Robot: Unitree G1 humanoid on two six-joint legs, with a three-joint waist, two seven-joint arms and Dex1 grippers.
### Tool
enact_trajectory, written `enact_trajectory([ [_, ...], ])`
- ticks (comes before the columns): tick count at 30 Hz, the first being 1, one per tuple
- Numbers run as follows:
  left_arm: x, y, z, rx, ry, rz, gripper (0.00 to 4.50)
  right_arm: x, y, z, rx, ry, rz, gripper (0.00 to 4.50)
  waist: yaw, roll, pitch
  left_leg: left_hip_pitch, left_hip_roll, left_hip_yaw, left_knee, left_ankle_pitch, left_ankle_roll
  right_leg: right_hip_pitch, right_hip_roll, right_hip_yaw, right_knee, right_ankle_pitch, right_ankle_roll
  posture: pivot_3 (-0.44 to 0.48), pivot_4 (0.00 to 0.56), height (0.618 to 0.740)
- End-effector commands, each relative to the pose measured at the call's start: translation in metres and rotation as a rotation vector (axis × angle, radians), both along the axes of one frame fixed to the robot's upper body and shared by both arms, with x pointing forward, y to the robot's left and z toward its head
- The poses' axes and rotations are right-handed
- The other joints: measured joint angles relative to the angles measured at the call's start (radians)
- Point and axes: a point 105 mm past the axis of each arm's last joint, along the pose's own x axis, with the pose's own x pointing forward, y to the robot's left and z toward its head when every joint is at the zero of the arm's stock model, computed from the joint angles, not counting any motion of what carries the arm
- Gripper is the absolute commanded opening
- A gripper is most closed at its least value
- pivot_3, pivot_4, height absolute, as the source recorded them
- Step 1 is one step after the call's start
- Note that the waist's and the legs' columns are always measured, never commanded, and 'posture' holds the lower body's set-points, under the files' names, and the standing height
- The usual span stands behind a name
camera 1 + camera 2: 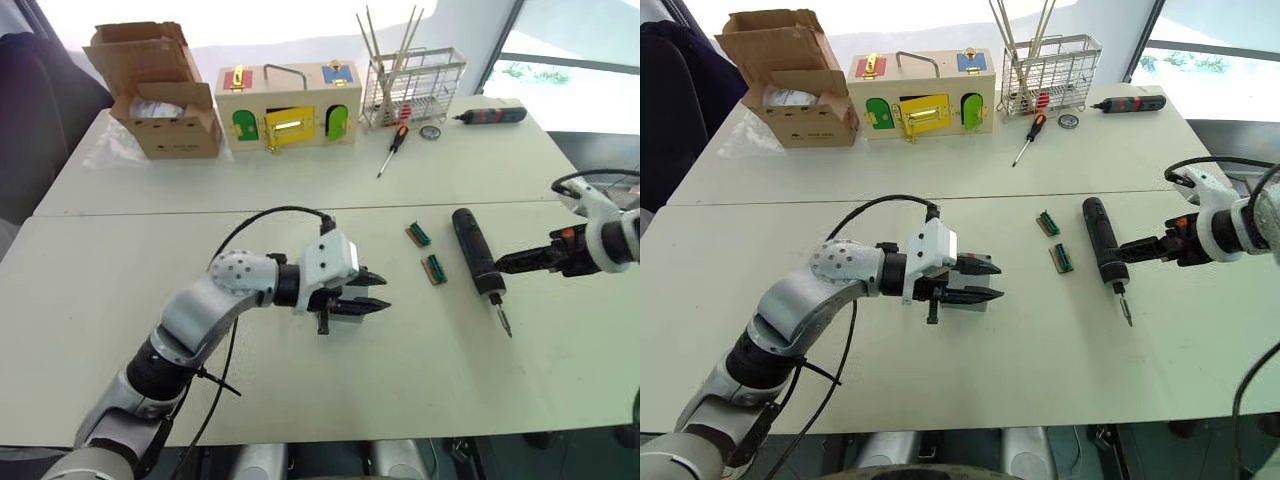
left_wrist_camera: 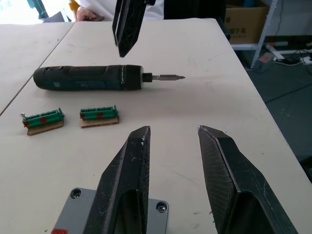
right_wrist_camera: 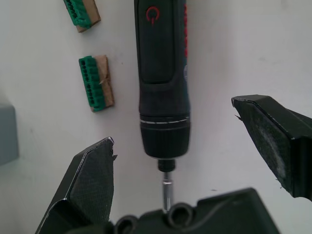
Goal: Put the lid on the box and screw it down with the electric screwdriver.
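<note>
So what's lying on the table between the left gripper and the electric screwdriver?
Two small green connector blocks lie between the left gripper and the electric screwdriver; the head views and left wrist view show it.

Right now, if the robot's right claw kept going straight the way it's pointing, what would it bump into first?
The electric screwdriver. The right claw is open, its fingers on either side of the tool's bit end, which lies on the table right ahead. Depth is hard to judge, but nothing else seems to lie between.

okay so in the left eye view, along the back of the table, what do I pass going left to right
cardboard box → wooden box with coloured doors → wire rack → black-and-red tool
</note>
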Motion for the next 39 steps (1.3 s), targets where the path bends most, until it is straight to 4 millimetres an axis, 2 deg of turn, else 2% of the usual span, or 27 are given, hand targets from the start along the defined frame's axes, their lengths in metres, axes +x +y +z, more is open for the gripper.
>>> enact_trajectory([
  [1,-0.007,-0.003,0.006,-0.023,-0.037,0.002,1.53,0.005,-0.005,-0.005,-0.008,0.044,-0.044,4.49,0.006,0.0,0.0,0.0,0.0,-0.001,0.0,0.0,0.0,0.0,0.0,-0.001,0.0,0.0,0.0,0.0,0.15,0.73],
  [6,-0.008,-0.002,0.005,-0.033,-0.028,0.045,1.53,0.013,-0.003,-0.021,-0.004,0.117,-0.075,4.49,0.021,0.0,0.0,-0.001,-0.002,0.0,0.001,0.0,-0.001,0.0,-0.001,0.0,0.0,0.0,0.0,0.0,0.15,0.73],
  [12,-0.006,-0.003,0.002,-0.048,-0.02,0.085,1.53,0.022,0.007,-0.041,-0.109,0.177,0.027,4.49,0.021,-0.001,0.0,-0.001,-0.002,-0.001,0.001,0.001,-0.001,0.0,-0.001,0.0,0.0,0.0,0.0,0.0,0.15,0.73],
  [13,-0.006,-0.003,0.002,-0.05,-0.017,0.09,1.53,0.023,0.007,-0.042,-0.132,0.182,0.047,3.98,0.02,-0.001,0.0,0.0,-0.002,-0.001,0.001,0.001,-0.001,0.0,-0.001,0.0,0.0,0.0,0.0,0.0,0.15,0.73],
  [17,-0.005,0.0,0.001,-0.046,-0.018,0.112,1.53,0.018,0.011,-0.046,-0.144,0.228,0.102,2.87,0.021,-0.001,0.0,0.0,-0.002,-0.001,0.001,0.001,-0.001,0.001,-0.001,-0.001,0.0,0.0,0.0,0.0,0.15,0.73],
  [20,-0.001,0.003,-0.001,-0.044,-0.02,0.135,1.53,0.011,0.008,-0.053,-0.169,0.262,0.129,1.83,0.022,-0.001,0.0,0.0,-0.002,-0.002,0.001,0.001,-0.001,0.001,0.0,-0.001,0.0,0.0,0.0,0.0,0.15,0.73],
  [26,0.002,0.004,-0.002,-0.042,-0.015,0.137,1.53,0.011,0.003,-0.057,-0.177,0.249,0.085,1.74,0.024,-0.002,-0.001,0.0,-0.002,-0.003,0.001,0.001,-0.002,0.002,0.0,-0.002,0.0,0.0,0.0,0.0,0.15,0.73],
  [28,0.005,0.004,-0.002,-0.037,-0.016,0.138,1.53,0.023,-0.002,-0.044,-0.173,0.165,0.046,1.74,0.023,-0.002,-0.001,0.0,-0.002,-0.003,0.001,0.001,-0.002,0.002,0.0,-0.002,0.0,0.0,0.0,0.0,0.15,0.73],
  [30,0.009,0.008,-0.002,-0.028,-0.02,0.139,1.53,0.04,0.002,-0.016,-0.112,0.05,0.007,1.74,0.019,-0.002,-0.001,0.001,-0.002,-0.002,0.002,0.001,-0.002,0.003,0.0,-0.002,0.0,0.0,0.0,0.0,0.15,0.73],
  [34,0.021,0.02,0.007,-0.008,-0.035,0.143,1.53,0.067,0.013,0.081,0.09,-0.324,-0.026,1.74,0.013,0.01,0.005,-0.003,-0.003,0.001,0.002,0.002,-0.003,-0.004,-0.001,0.001,0.002,0.0,0.0,0.0,0.15,0.73],
  [36,0.027,0.026,0.011,-0.001,-0.038,0.148,1.53,0.068,0.013,0.112,0.143,-0.452,-0.041,1.74,0.014,0.011,0.006,-0.007,-0.003,0.003,-0.001,0.002,-0.003,-0.013,-0.001,0.004,0.005,0.0,0.0,0.0,0.15,0.73],
  [39,0.038,0.039,0.015,0.031,-0.042,0.162,1.53,0.059,0.018,0.143,0.22,-0.642,-0.025,1.74,0.023,0.009,0.005,-0.01,-0.001,0.0,-0.004,0.002,-0.004,-0.017,0.001,-0.003,0.006,0.0,0.0,0.0,0.15,0.73],
])
